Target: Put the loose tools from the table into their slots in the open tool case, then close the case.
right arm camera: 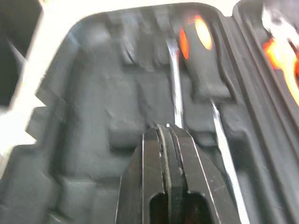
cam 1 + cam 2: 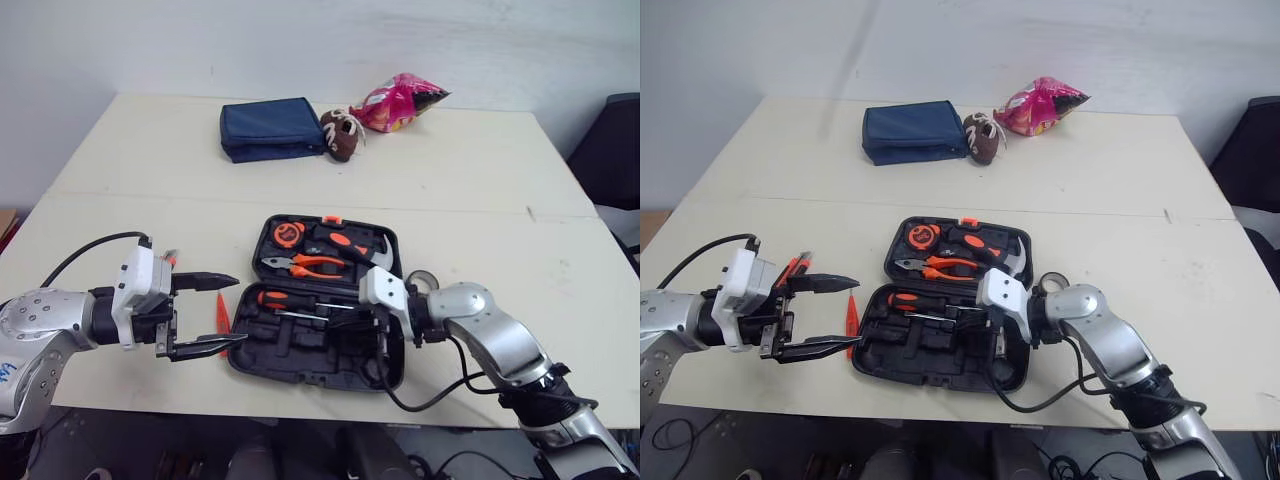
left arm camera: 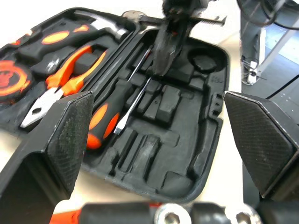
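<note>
Pliers, hammer and screwdriver lie slotted in open tool case.

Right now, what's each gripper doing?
The left gripper is open and empty.
The right gripper is shut and empty near a thin metal shaft in the tool case.

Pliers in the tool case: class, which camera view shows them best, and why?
The left wrist view: the pliers lie close, metal nose and orange handles plain. Both eye views show them whole but small. The right wrist view catches a bit of orange, perhaps them.
</note>
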Tool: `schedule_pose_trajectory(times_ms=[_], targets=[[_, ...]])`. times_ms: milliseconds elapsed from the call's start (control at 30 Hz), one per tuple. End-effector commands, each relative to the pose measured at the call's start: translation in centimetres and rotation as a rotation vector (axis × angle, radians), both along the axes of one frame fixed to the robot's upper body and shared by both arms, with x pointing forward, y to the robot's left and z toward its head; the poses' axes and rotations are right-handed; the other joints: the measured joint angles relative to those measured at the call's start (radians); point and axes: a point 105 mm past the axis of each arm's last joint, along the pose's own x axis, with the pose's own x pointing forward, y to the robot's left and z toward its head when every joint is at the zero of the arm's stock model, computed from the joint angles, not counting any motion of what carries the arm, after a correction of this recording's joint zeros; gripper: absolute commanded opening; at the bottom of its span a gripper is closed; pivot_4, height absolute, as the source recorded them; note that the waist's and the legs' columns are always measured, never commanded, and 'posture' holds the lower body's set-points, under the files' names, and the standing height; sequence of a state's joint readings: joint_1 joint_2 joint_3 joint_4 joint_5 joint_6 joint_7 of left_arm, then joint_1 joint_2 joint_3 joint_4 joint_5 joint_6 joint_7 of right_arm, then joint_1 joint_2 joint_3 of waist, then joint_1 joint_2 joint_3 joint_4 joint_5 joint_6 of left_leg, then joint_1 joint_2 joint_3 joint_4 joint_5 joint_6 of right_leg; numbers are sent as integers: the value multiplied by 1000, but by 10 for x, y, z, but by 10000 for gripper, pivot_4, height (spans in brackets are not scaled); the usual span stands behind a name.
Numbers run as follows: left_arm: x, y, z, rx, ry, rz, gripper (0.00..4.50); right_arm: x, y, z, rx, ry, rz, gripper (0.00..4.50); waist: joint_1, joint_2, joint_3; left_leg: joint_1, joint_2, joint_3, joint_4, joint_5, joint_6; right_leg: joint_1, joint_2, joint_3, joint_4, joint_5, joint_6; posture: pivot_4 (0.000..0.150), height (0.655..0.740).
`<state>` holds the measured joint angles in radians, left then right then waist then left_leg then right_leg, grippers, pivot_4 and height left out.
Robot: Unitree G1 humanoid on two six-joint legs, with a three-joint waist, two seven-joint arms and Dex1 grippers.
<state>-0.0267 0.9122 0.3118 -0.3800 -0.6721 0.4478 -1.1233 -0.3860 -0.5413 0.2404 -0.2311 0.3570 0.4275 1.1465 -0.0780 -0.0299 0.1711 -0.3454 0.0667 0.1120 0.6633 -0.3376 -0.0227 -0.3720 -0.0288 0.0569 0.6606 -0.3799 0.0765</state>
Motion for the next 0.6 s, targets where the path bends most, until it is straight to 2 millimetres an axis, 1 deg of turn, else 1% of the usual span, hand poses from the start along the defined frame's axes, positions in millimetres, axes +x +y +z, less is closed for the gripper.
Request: schedule_pose_trajectory(times_ms=[33,100,167,200,267,300,367,400,467,500,533,600], targets=[[5,22,11,17,-68,100,45000,-5,-26,49,173,-216,24,623,1,0,0,-5,0,0,2,0,0,-4,0,0,0,0,0,1500,7400],[7,40,13,9,-66,174,45000,-6,-46,54,157,-195,-11,623,1,0,0,-8,0,0,3,1,1,-6,0,0,-1,0,1,1500,7400],[9,66,14,13,-72,278,45000,-7,-70,64,185,-121,-86,623,1,0,0,-8,0,0,2,0,2,-6,-1,0,-2,0,1,1500,7400],[9,76,14,15,-77,317,45000,-8,-77,67,190,-105,-112,623,0,0,0,-8,0,0,2,0,2,-6,-1,0,-2,0,1,1500,7400],[3,124,12,40,-77,493,45000,-7,-122,59,77,-194,-263,6387,-1,0,1,-8,0,0,1,-1,3,-6,-1,0,-4,0,1,1500,7400],[-1,140,11,51,-75,550,45000,-7,-137,55,26,-230,-314,8219,-1,0,1,-9,1,0,1,-1,3,-6,-1,-1,-5,0,1,1500,7400],[-14,175,8,67,-68,683,45000,-10,-177,49,-36,-246,-438,18133,-3,1,1,-7,0,0,-1,-1,2,-5,-1,-1,-7,0,1,1500,7400],[-21,188,7,80,-65,732,45000,-13,-193,45,-55,-240,-489,22964,-4,0,1,-7,0,1,-2,-1,3,-5,-1,0,-8,0,1,1500,7400],[-34,213,4,98,-61,830,45000,-19,-223,38,-105,-250,-577,34438,-4,0,1,-7,0,2,-1,-2,4,-5,-1,0,-8,0,1,1500,7400],[-39,223,3,109,-65,872,45000,-21,-237,35,-123,-249,-622,38680,-4,0,1,-6,0,3,-1,-2,4,-4,-2,1,-8,0,1,1500,7400],[-45,235,2,111,-66,926,45000,-25,-255,32,-138,-252,-683,43735,-4,-1,2,-6,0,3,-1,-3,5,-4,-2,1,-8,0,1,1500,7400],[-54,253,3,120,-78,1005,45000,-33,-283,24,-181,-235,-773,44500,-4,-2,2,-5,0,3,-1,-3,7,-4,-3,0,-7,0,1,1500,7400]])
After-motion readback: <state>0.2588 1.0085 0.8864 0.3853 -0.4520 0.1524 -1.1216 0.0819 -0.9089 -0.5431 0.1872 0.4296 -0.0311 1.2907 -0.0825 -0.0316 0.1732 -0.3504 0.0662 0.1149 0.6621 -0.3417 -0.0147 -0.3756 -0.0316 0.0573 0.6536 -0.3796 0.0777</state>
